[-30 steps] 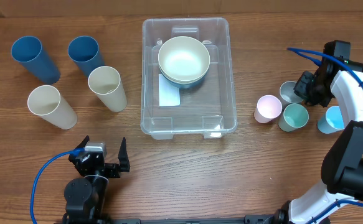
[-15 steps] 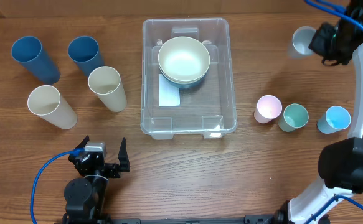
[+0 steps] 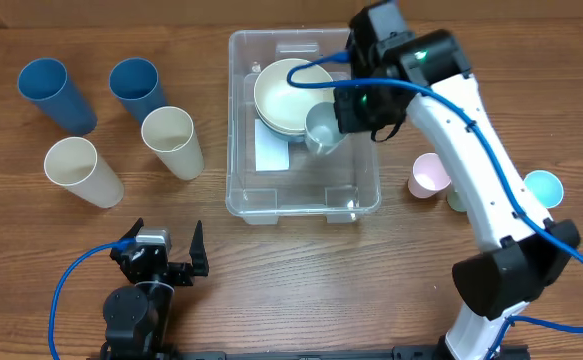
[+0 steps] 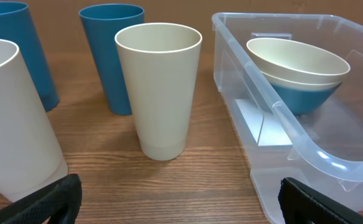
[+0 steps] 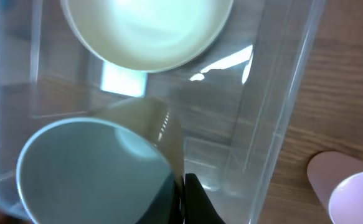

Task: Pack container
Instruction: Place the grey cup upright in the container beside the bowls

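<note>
The clear plastic container (image 3: pixel 241 120) stands at the table's middle with a white label (image 3: pixel 271 152) on its bottom. A cream bowl (image 3: pixel 293 95) nested in a blue bowl sits in its far part; both show in the left wrist view (image 4: pixel 296 62). My right gripper (image 3: pixel 339 125) is shut on the rim of a pale grey cup (image 3: pixel 321 130) and holds it over the container's inside, beside the bowls. The right wrist view shows the cup (image 5: pixel 91 165) pinched at the fingers (image 5: pixel 182 199). My left gripper (image 3: pixel 163 262) is open and empty near the front edge.
Two blue tumblers (image 3: pixel 56 92) and two cream tumblers (image 3: pixel 171 140) stand left of the container. A pink cup (image 3: pixel 429 175), a light-blue cup (image 3: pixel 541 187) and a partly hidden teal cup stand to its right.
My right arm swung from the far right edge leftward with the grey cup, and now holds it over the container. The left arm has not moved.
</note>
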`<move>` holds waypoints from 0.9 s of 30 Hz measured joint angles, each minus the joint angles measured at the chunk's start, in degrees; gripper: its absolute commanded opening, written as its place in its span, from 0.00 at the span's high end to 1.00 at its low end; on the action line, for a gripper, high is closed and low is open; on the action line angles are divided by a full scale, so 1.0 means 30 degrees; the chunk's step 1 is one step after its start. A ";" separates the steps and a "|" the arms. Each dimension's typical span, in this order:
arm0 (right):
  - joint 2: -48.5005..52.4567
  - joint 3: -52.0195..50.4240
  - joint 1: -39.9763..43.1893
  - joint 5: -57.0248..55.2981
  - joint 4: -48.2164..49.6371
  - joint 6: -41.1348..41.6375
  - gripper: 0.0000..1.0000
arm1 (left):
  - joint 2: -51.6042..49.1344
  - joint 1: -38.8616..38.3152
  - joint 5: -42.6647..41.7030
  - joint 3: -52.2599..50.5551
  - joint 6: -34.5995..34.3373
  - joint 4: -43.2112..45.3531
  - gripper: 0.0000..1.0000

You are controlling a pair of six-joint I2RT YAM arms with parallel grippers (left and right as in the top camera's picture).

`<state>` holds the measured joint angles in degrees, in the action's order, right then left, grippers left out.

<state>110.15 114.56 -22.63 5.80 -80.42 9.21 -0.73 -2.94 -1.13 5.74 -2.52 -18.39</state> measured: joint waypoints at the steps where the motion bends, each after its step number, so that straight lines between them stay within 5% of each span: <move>1: 0.0022 -0.1013 0.0015 -0.0087 0.0619 0.0058 0.96 | 0.0000 0.0000 0.0000 0.0000 0.0000 0.0007 0.00; 9: 0.0204 -0.5340 0.0015 0.0029 0.5544 0.0197 0.96 | 0.0000 0.0000 0.0000 -0.0007 0.0000 0.0000 0.00; 17: 0.1909 -0.5785 -0.0605 0.0452 0.6994 0.0364 0.96 | 0.0000 0.0000 0.0000 -0.0007 0.0000 0.0000 0.00; 18: 0.2127 -0.5814 -0.0729 0.0488 0.7118 0.0364 0.76 | 0.0000 0.0000 0.0000 -0.0007 0.0000 0.0000 0.00; 20: 0.2186 -0.5836 -0.0794 0.0488 0.7191 0.0415 0.59 | 0.0000 0.0000 0.0000 -0.0007 0.0000 0.0000 0.00; 27: 0.2186 -0.5836 -0.0794 0.0925 0.7002 0.0415 0.59 | 0.0000 0.0000 0.0000 -0.0007 0.0000 0.0000 0.00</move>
<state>116.71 97.06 -25.02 8.58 -59.42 10.46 -0.73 -2.94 -1.13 5.72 -2.52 -18.39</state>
